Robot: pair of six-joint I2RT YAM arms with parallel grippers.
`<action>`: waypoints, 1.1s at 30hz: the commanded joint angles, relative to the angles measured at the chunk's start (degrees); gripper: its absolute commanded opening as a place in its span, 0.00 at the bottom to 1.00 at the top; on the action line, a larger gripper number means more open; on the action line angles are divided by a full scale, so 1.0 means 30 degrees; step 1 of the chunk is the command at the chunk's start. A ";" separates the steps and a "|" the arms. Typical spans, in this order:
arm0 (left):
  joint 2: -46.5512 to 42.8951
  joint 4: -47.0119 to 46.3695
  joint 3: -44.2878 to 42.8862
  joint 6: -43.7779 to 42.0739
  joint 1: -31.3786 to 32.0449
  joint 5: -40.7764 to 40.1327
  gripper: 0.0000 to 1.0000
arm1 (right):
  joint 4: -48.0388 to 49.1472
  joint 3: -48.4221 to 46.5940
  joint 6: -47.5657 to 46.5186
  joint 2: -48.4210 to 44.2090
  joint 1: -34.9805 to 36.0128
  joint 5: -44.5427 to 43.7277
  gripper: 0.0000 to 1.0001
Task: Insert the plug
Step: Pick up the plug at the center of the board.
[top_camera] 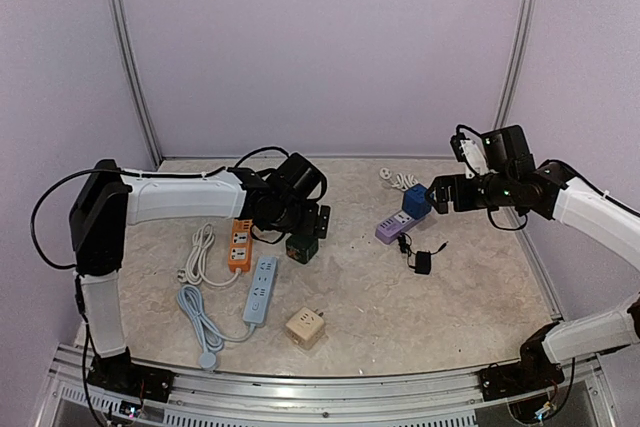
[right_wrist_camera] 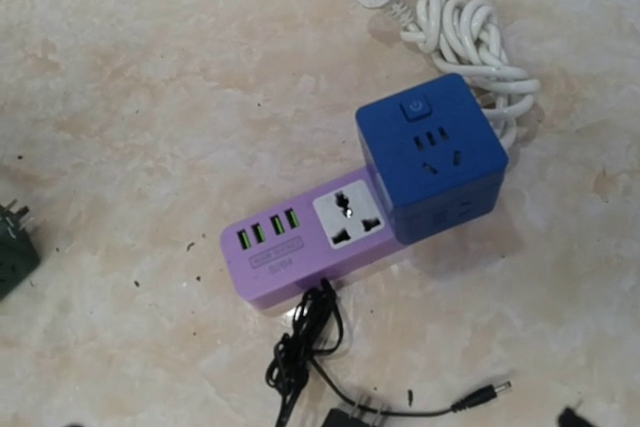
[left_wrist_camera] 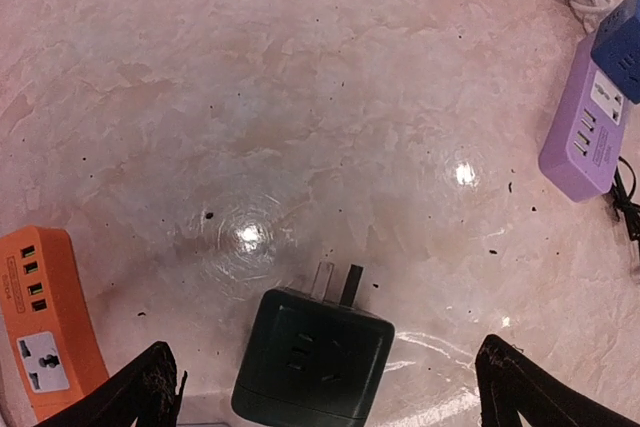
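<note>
A dark green cube plug [left_wrist_camera: 315, 357] lies on the marble table with its two prongs pointing away from the camera. My left gripper [left_wrist_camera: 335, 397] hangs just above it, open, one finger [left_wrist_camera: 150, 392] on each side and not touching it. From above, the green cube [top_camera: 302, 248] sits below the left gripper [top_camera: 300, 222], beside an orange power strip [top_camera: 240, 244]. My right gripper [top_camera: 440, 194] is open and holds nothing, hovering near a blue cube socket [right_wrist_camera: 432, 152] that sits on one end of a purple power strip [right_wrist_camera: 300, 247]. A black adapter with its cable [right_wrist_camera: 300, 347] lies in front of the purple strip.
A light blue power strip [top_camera: 261, 290] with a coiled cord [top_camera: 200, 252] and a beige cube socket [top_camera: 305, 327] lie near the front left. A bundled white cord with a round plug [right_wrist_camera: 465, 37] lies behind the blue cube. Walls enclose the table on three sides.
</note>
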State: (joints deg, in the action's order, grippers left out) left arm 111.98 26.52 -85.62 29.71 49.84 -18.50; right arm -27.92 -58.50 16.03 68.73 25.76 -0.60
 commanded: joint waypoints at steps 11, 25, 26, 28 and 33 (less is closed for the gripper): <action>0.2897 0.1998 -0.0796 -0.0005 -0.0295 0.1620 0.99 | 0.0122 0.0311 0.0499 -0.0317 0.0438 0.0778 1.00; 0.3256 0.1112 -0.0884 -0.0558 -0.0740 0.3005 0.49 | 0.0123 0.0131 0.0570 -0.0042 0.0793 0.0552 1.00; 0.3154 0.0928 -0.0749 -0.0574 -0.0751 0.3113 0.44 | 0.0128 0.0178 0.0588 -0.0038 0.0793 0.0526 1.00; 0.2884 0.0224 -0.0197 -0.0693 -0.0780 0.3589 0.36 | 0.0265 0.0295 0.0580 -0.0008 0.0818 0.0682 1.00; 0.0897 -0.3178 0.2332 -0.1305 -0.0895 0.5967 0.30 | 0.0515 0.0416 0.0188 0.0081 0.1000 0.1315 1.00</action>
State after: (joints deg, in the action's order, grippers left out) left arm 119.61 25.39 -84.25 27.68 47.53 -7.46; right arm -27.44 -58.30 17.43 68.66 27.59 1.52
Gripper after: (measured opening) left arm 0.585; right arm 0.997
